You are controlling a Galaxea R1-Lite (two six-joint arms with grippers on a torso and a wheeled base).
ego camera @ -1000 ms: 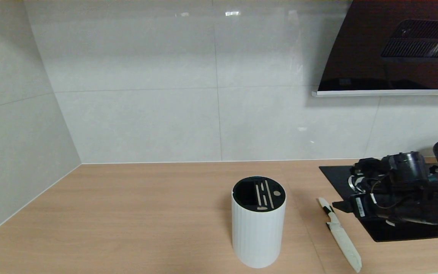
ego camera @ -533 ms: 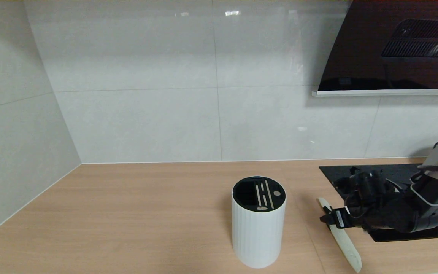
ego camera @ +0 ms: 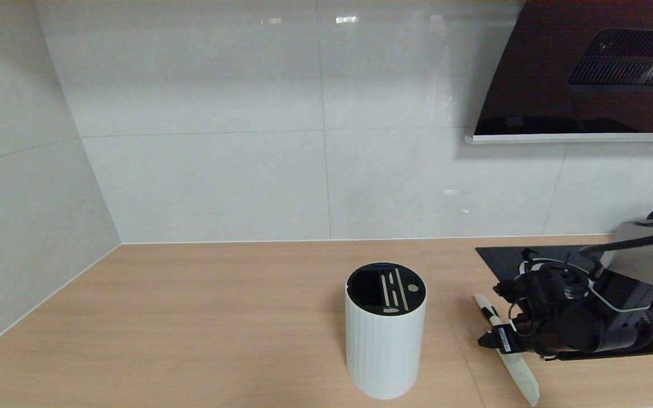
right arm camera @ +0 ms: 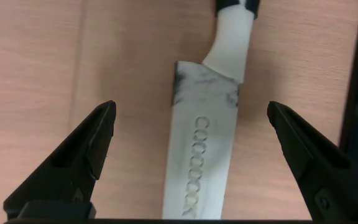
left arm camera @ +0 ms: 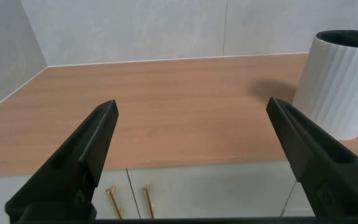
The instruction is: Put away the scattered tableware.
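Knife [ego camera: 516, 368] lies flat on the wooden counter [ego camera: 219, 317], between the white holder [ego camera: 384, 340] and the black cooktop [ego camera: 502, 260]. Right gripper [right arm camera: 190, 112] hovers over its blade, fingers spread apart; left gripper [left arm camera: 191, 106] is spread too.

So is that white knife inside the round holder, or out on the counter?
Out. The knife lies flat on the wooden counter beside the holder, with the right gripper open above its blade.

Wooden counter [ego camera: 219, 317]: holder [ego camera: 385, 340], knife [ego camera: 518, 369], cooktop [ego camera: 502, 258]
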